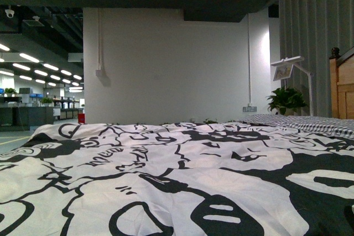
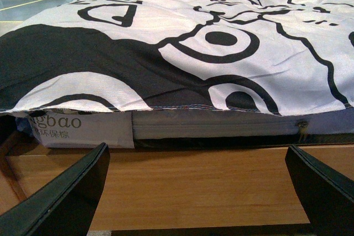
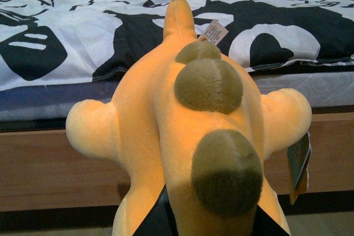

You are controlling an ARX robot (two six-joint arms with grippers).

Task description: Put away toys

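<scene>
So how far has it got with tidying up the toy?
Partway. The plush toy is picked up, held by the right end effector in front of the bed. The left end effector is open and empty. Still left: putting it away; no box or basket shows.

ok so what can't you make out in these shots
- right wrist view: the plush toy shows only its back, so its face is hidden, and it covers the tips of the right pincer
- front view: neither arm nor plush toy shows, only the duvet
- left wrist view: the mattress label is partly hidden under the duvet's edge
</scene>
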